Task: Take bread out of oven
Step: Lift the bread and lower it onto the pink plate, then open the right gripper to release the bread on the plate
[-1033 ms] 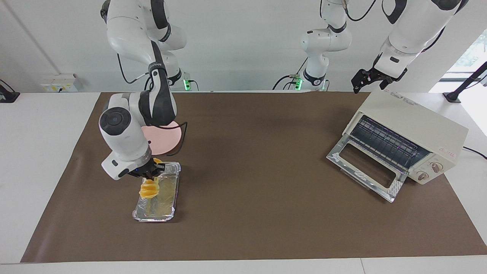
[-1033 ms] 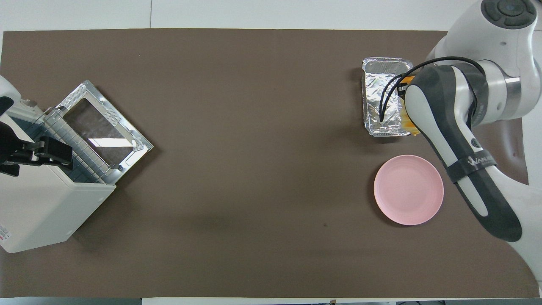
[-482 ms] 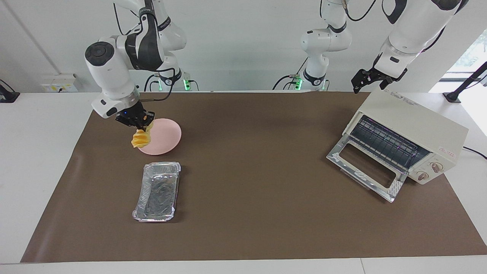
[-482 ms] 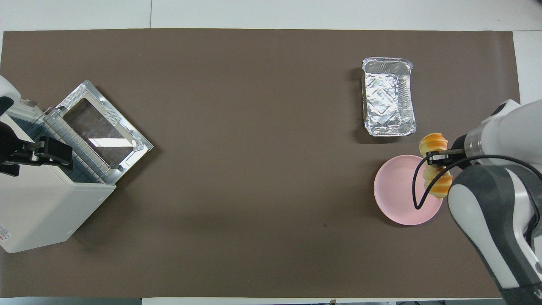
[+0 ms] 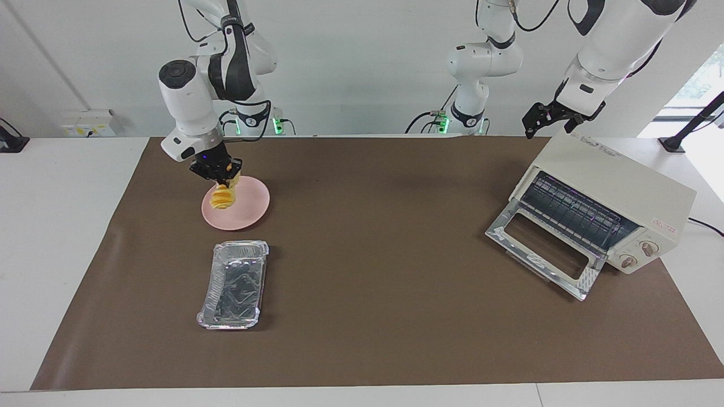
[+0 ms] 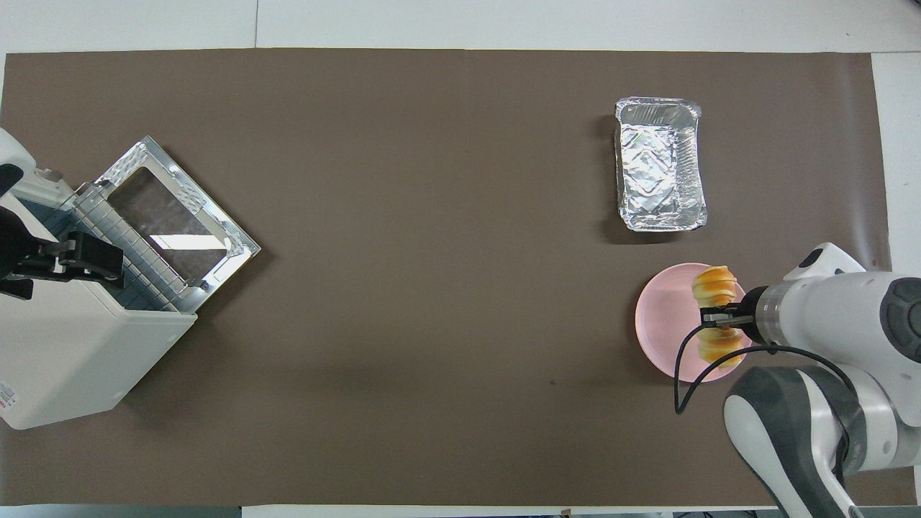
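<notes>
The bread [image 5: 222,198], a ridged yellow-orange loaf, hangs from my right gripper [image 5: 222,174], which is shut on its middle. It is over the round pink plate [image 5: 249,212], its lower end close to the plate; I cannot tell if they touch. In the overhead view the bread [image 6: 714,284] and the right gripper [image 6: 716,316] lie over the plate [image 6: 658,316]. The cream-white oven [image 5: 616,186] stands at the left arm's end of the table, its glass door [image 5: 543,249] dropped open and its rack bare. My left gripper [image 5: 543,116] waits above the oven's top.
An empty silver foil tray [image 5: 233,285] lies on the brown mat, farther from the robots than the plate. The oven's open door [image 6: 173,216] juts out toward the middle of the mat.
My right gripper has lifted the bread out of the foil tray and carried it toward the robots, to over the pink plate, then lower. The left arm has not moved.
</notes>
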Robot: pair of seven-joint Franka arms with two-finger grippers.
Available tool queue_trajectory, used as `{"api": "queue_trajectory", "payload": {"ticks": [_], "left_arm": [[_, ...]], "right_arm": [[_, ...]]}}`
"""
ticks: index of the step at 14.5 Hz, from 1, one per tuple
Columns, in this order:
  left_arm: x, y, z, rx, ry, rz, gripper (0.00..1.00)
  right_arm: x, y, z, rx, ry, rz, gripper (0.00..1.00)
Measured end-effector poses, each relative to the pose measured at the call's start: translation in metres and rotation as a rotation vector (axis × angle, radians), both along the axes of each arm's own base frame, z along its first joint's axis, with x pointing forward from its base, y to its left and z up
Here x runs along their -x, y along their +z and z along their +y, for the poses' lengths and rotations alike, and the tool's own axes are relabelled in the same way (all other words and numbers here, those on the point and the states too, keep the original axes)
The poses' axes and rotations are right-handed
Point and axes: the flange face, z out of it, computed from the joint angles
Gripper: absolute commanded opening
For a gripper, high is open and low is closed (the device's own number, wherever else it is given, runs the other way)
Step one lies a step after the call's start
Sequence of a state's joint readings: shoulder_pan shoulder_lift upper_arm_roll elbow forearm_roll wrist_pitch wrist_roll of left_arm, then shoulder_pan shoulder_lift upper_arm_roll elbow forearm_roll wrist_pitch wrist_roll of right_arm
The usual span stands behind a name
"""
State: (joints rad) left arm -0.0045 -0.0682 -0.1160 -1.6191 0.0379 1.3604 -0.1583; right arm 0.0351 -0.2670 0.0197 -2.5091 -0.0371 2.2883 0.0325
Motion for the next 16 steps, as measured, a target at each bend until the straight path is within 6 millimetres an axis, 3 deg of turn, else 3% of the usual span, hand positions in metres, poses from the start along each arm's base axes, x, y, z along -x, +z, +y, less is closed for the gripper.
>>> {"api": "queue_trajectory", "payload": {"ticks": [5,8,11,12,13,16], "left_arm": [[0.0,0.0,0.0,0.0,0.0,0.0,1.0],[0.0,0.0,0.0,0.0,0.0,0.0,1.0],[0.0,0.0,0.0,0.0,0.0,0.0,1.0],[0.0,0.0,0.0,0.0,0.0,0.0,1.0],[0.0,0.0,0.0,0.0,0.0,0.0,1.0],[0.0,0.0,0.0,0.0,0.0,0.0,1.0]], "right_arm": [[0.0,-0.039,0.035,-0.016,0.014,-0.032,0.0],[-0.004,-0.057,0.037,-0.021,0.014,-0.033,0.0],[-0.006,-0.061,0.035,-0.022,0.009,-0.031,0.0],[-0.006,-0.061,0.035,-0.022,0.009,-0.031,0.26],[-0.006,-0.062,0.035,-0.022,0.009,-0.031,0.99],[-0.006,-0.062,0.035,-0.022,0.009,-0.031,1.0]]}}
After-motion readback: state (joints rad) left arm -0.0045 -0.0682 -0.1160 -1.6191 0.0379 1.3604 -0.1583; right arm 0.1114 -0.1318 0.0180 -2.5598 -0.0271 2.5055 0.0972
